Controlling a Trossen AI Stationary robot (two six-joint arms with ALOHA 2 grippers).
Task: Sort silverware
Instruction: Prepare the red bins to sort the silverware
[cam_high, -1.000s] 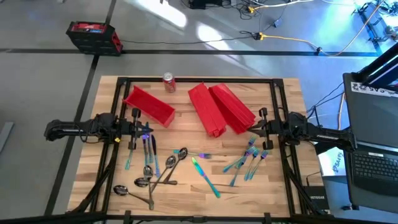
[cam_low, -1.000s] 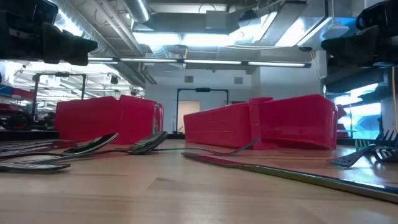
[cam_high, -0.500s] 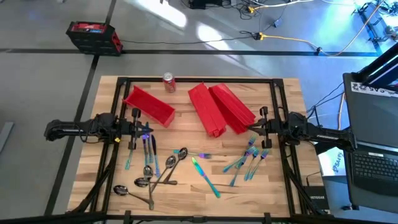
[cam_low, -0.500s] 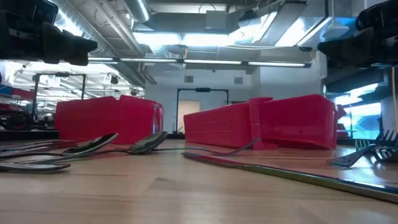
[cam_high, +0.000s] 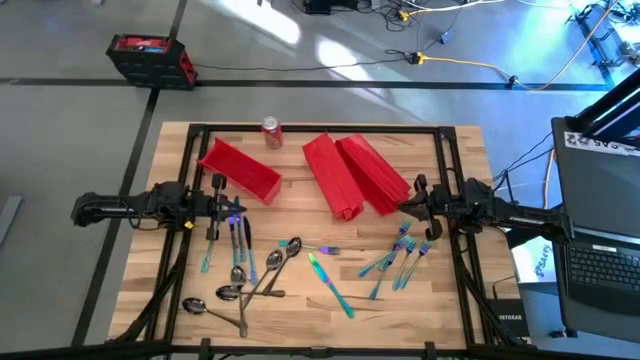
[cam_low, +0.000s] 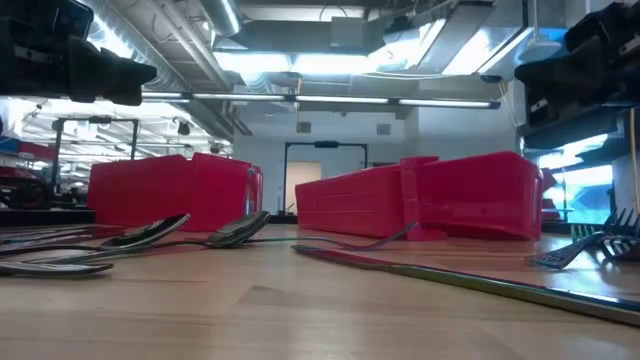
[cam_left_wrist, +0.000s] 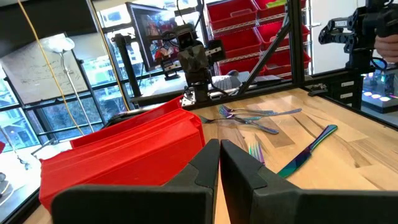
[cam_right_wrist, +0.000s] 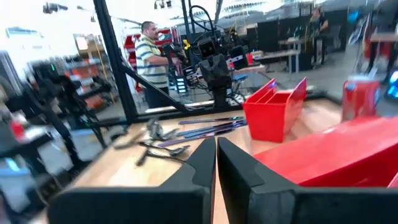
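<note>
The silverware lies loose on the wooden table: teal knives and forks (cam_high: 238, 238) at the left, dark spoons (cam_high: 243, 283) near the front, a teal knife (cam_high: 330, 283) in the middle, and forks (cam_high: 400, 255) at the right. My left gripper (cam_high: 242, 207) hangs level and shut above the left group, and its wrist view shows the fingers (cam_left_wrist: 219, 155) closed on nothing. My right gripper (cam_high: 404, 206) hangs level and shut above the right forks. It too is empty (cam_right_wrist: 216, 152).
One red bin (cam_high: 240, 170) lies at the far left of the table. A group of red bins (cam_high: 355, 175) lies tipped on its side at the far middle. A red soda can (cam_high: 271, 131) stands at the far edge. A person stands in the room behind (cam_right_wrist: 149, 50).
My right gripper has rolled about its own long axis while staying in place, still shut. The silverware and bins have not moved.
</note>
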